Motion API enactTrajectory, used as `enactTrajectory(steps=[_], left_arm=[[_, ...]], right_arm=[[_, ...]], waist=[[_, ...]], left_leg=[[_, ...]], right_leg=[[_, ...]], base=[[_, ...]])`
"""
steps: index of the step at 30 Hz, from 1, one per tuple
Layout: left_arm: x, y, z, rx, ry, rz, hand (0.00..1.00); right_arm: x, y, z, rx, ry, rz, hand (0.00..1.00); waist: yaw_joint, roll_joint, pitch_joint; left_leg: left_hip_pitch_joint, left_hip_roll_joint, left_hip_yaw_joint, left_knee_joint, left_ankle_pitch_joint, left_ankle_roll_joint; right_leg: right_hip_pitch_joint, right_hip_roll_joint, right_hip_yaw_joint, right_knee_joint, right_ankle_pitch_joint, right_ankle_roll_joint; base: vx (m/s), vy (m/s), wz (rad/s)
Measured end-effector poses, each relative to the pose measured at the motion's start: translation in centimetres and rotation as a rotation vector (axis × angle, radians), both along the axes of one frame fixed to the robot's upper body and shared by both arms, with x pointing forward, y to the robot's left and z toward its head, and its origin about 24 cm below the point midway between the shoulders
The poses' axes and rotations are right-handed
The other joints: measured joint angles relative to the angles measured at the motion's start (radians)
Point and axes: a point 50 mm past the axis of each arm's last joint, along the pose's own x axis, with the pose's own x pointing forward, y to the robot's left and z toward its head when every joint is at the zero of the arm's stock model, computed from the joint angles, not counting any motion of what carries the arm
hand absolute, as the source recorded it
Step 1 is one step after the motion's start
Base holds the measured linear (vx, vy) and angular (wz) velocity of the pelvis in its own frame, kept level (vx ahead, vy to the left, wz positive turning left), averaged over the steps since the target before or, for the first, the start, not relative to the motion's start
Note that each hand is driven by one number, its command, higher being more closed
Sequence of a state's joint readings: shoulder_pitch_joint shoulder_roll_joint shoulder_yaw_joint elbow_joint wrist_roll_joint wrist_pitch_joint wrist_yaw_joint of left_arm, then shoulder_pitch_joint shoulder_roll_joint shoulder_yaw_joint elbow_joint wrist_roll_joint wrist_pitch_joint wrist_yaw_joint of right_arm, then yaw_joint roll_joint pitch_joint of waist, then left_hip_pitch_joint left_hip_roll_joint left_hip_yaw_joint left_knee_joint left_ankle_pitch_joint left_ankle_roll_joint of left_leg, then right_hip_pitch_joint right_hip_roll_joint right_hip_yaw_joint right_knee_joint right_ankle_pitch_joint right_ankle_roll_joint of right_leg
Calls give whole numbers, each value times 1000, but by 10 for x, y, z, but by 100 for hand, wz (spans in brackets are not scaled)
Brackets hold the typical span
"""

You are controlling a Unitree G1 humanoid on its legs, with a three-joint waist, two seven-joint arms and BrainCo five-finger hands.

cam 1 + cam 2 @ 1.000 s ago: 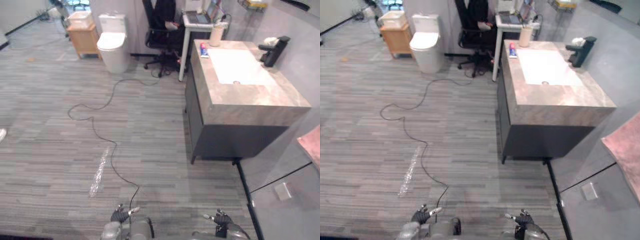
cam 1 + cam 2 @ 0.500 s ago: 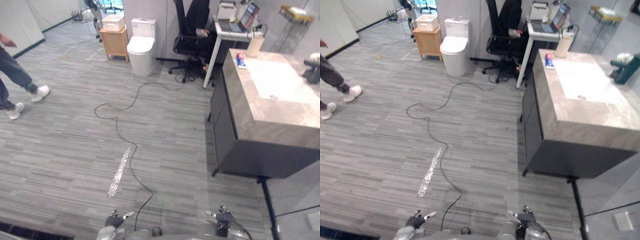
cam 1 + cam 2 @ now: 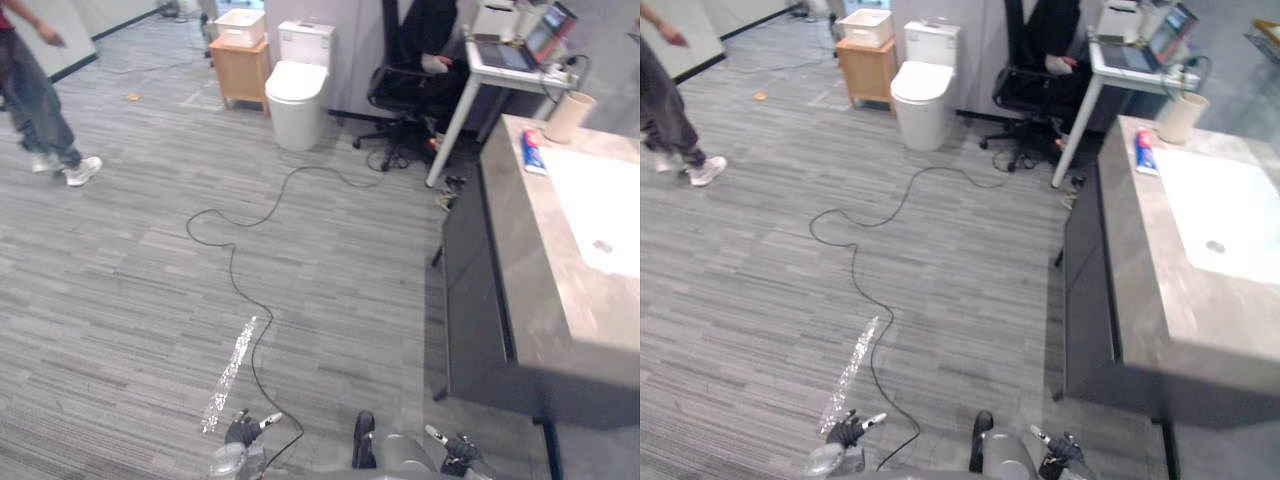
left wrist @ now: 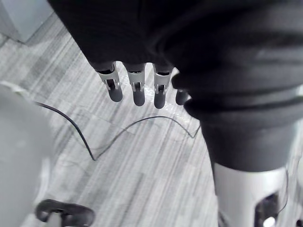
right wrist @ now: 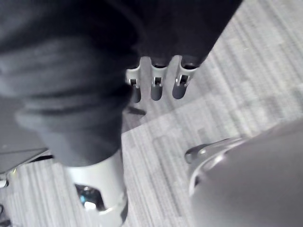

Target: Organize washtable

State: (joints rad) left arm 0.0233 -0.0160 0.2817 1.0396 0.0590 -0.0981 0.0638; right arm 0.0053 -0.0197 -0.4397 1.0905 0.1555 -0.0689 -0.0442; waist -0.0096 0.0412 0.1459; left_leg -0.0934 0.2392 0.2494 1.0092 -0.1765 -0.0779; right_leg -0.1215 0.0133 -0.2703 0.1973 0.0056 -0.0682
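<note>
Toothpaste tube (image 3: 1143, 152) looks light and soft; I would pinch its middle. Left hand (image 3: 242, 431), right hand (image 3: 458, 447): fingers straight, empty.

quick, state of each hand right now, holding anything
left hand: open, fingers straight, holding nothing
right hand: open, fingers straight, holding nothing

Silver dark-tipped fingers (image 4: 138, 89), dark ribbed cover (image 4: 227, 52)
</note>
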Motion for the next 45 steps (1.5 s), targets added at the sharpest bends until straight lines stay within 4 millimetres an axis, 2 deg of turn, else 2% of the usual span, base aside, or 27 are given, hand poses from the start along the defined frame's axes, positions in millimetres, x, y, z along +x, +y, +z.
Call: enactTrajectory(steps=[1, 3, 5, 7, 8, 9, 10, 11, 12, 13, 14, 16, 17, 18, 19, 20, 21, 22, 23, 25, 26, 28, 29, 32, 34, 35, 45], left_arm=[[-1, 0, 0, 0, 4, 0, 0], [7, 5, 3, 17, -20, -5, 0], [7, 8, 4, 26, -31, -1, 0], [6, 9, 4, 28, -38, 3, 0], [5, 7, 4, 22, -38, 9, 0], [4, 4, 3, 12, -35, 29, 0], [2, 3, 2, 8, -32, 33, 0], [1, 5, 2, 10, -30, 40, 0], [0, 13, 3, 30, -26, 45, 0], [-1, 17, 3, 38, -19, 44, 0], [-2, 20, 3, 47, -15, 44, 0], [-4, 22, 2, 59, 5, 18, 0], [-5, 19, 0, 68, 23, -47, 0], [-5, 19, 0, 84, 31, -92, 0], [-7, 18, -1, 108, 50, -167, 0], [-6, 18, -1, 112, 53, -181, 0], [-6, 17, -2, 117, 67, -199, 0], [-8, 16, -3, 113, 76, -205, 0], [-8, 14, -3, 110, 80, -206, 0], [-6, 12, -3, 102, 75, -199, 0], [-3, 11, -2, 98, 66, -195, 0], [0, 6, -2, 74, 54, -161, 0], [-1, -4, -3, 41, 47, -129, 0], [-5, -20, -6, -15, 49, -95, 0], [-6, -22, -6, -25, 49, -91, 0], [-6, -17, -6, -7, 47, -93, 0], [-8, -11, -6, 4, 58, -95, 0]], right_arm=[[14, 1, 4, -11, -34, 36, 0], [27, 4, 8, -7, -63, 51, 0], [41, 6, 12, -1, -92, 46, 0], [51, 7, 16, -5, -116, 47, 0], [55, 8, 18, -13, -131, 57, 0], [53, 8, 17, -29, -131, 76, 0], [52, 8, 17, -32, -125, 85, 0], [49, 8, 16, -35, -116, 94, 0], [41, 19, 10, -11, -88, 120, 0], [37, 22, 8, 4, -74, 124, 0], [31, 26, 4, 26, -52, 131, 0], [20, 28, -1, 35, -9, 149, 0], [4, 29, -5, 41, 37, 156, 0], [-3, 29, -8, 43, 59, 162, 0], [-10, 27, -9, 44, 75, 177, 0], [-8, 26, -8, 37, 71, 182, 0], [-4, 25, -7, 28, 59, 191, 0], [0, 22, -6, 19, 50, 193, 0], [1, 21, -5, 15, 48, 190, 0], [1, 19, -5, 13, 45, 179, 0], [-1, 20, -6, 18, 49, 171, 0], [-4, 23, -7, 25, 58, 173, 0], [-3, 21, -6, 14, 60, 194, 0], [4, 12, -3, -12, 33, 202, 0], [1, 12, -4, -11, 42, 206, 0], [-14, 12, -7, 4, 71, 192, 0], [-16, 10, -7, 14, 70, 150, 0]], waist=[[12, 8, 21], [25, -7, 35], [30, -26, 45], [30, -23, 45], [31, -12, 39], [34, -3, 32], [34, 2, 28], [34, 1, 24], [50, -59, -13], [50, -82, -29], [50, -96, -38], [47, -100, -36], [38, -109, -35], [21, -104, -33], [3, -103, -35], [1, -102, -35], [0, -98, -33], [-1, -89, -27], [-3, -83, -26], [-7, -75, -25], [-6, -78, -26], [-4, -102, -28], [2, -69, -36], [11, -10, -43], [21, -6, -50], [24, -23, -65], [23, -23, -65]], left_leg=[[-67, 46, 2, 108, -7, -1], [-130, 43, 10, 95, -11, 4], [-186, 21, 36, -150, -16, 2], [-190, 17, 57, -436, -5, -4], [-175, 21, 50, -682, 16, -31], [-177, 26, 23, -828, 29, -46], [-178, 27, -6, -866, 31, -50], [-177, 21, -43, -867, 97, -53], [-172, -55, -79, -822, 174, -8], [-176, -81, -89, -805, 161, 10], [-174, -109, -102, -780, 146, 29], [-112, -151, -111, -761, 172, 40], [-40, -178, -109, -762, 169, 61], [-9, -191, -107, -766, 153, 75], [49, -203, -100, -770, 115, 100], [73, -204, -92, -781, 107, 104], [125, -206, -72, -827, 104, 108], [175, -205, -58, -870, 104, 109], [191, -202, -53, -886, 105, 109], [225, -197, -51, -919, 105, 109], [233, -203, -59, -926, 102, 104], [254, -239, -74, -931, 74, 67], [265, -221, -70, -933, 63, 54], [281, -177, -48, -946, 35, 23], [306, -152, -39, -949, 20, 11], [311, -176, -26, -942, -9, 34], [304, -176, -24, -955, -9, 34]], right_leg=[[56, 23, 18, -19, -21, -7], [150, 10, 43, -71, -41, -1], [249, -18, 76, -131, -59, 18], [285, -32, 102, -149, -82, 38], [301, -33, 121, -153, -105, 62], [313, -33, 143, -141, -142, 86], [319, -34, 158, -130, -165, 99], [333, -46, 178, -111, -200, 116], [335, -126, 227, -82, -251, 131], [329, -144, 244, -66, -251, 126], [300, -165, 269, -5, -240, 114], [240, -194, 305, 220, -189, 153], [183, -224, 315, 424, -114, 187], [158, -237, 322, 509, -55, 207], [88, -241, 329, 684, -34, 204], [51, -243, 321, 729, -54, 190], [-16, -242, 278, 760, -115, 157], [-63, -239, 200, 718, -172, 143], [-76, -233, 155, 665, -190, 142], [-71, -194, 33, 381, -201, 141], [-40, -161, 5, 152, -124, 110], [-12, -157, 5, 10, 58, 44], [16, -139, 7, -34, 48, 48], [86, -75, 8, -162, 80, 47], [133, -41, 13, -219, 92, 42], [167, -49, 33, -300, 129, 71], [155, -49, 33, -299, 123, 78]], base=[[441, -61, -41], [523, -71, -30], [502, -8, -32], [394, 100, -45], [509, 240, -60], [421, 251, -54], [446, 318, -49], [603, 436, -73], [618, 436, -74], [526, 336, -78], [506, 332, -46], [551, 413, -30], [382, 301, 2], [466, 314, 17], [424, 261, 9], [480, 274, -16], [444, 223, -42], [376, 144, -38], [300, 84, -25], [367, 0, 5], [438, -59, 28], [331, -107, 36], [270, -129, 14], [194, -116, -16], [84, -72, -18], [25, -18, -3], [0, 0, 0]])
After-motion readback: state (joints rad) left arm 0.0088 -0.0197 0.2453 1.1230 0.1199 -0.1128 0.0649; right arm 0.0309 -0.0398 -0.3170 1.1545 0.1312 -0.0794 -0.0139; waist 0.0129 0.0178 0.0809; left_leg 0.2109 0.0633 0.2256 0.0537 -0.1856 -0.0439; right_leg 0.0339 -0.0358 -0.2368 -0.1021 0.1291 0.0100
